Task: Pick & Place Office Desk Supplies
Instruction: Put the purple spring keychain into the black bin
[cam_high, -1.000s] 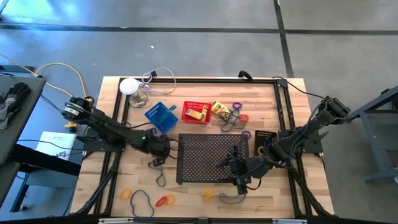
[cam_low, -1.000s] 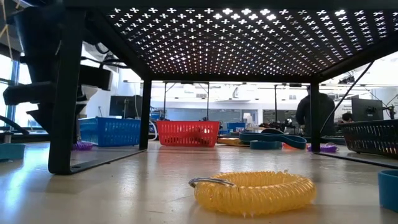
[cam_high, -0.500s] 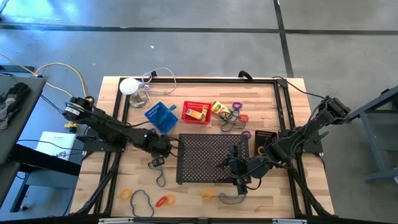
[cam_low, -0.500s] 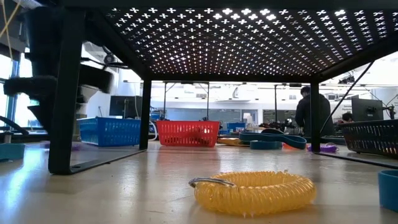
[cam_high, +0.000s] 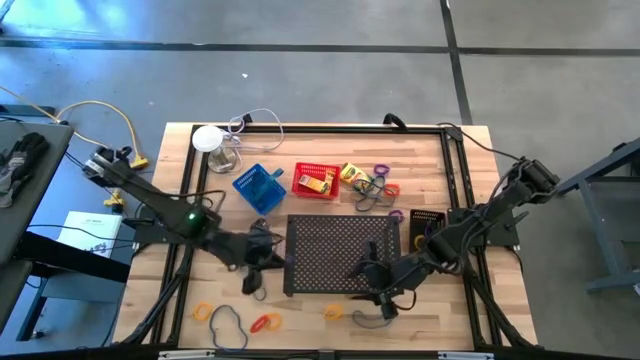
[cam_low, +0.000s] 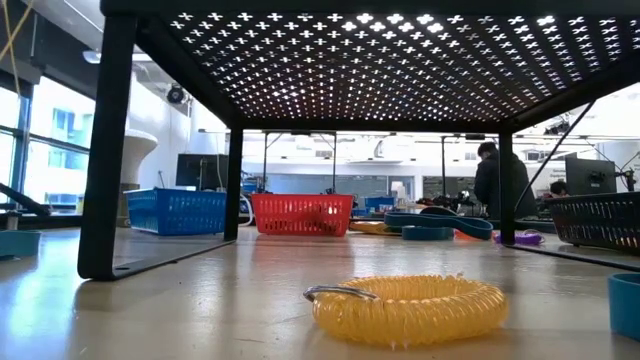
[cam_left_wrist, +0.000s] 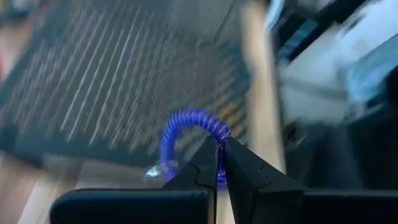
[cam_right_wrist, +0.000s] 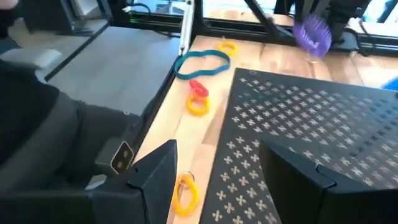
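Purple coil band (cam_left_wrist: 186, 134) hangs pinched in left tool (cam_left_wrist: 219, 163) — beside tray (cam_left_wrist: 124, 81).

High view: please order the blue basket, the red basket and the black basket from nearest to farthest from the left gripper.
From the left gripper, which holds a purple band:
1. Blue basket, just behind it.
2. Red basket, behind and further right.
3. Black basket, across the tray, on the right side.
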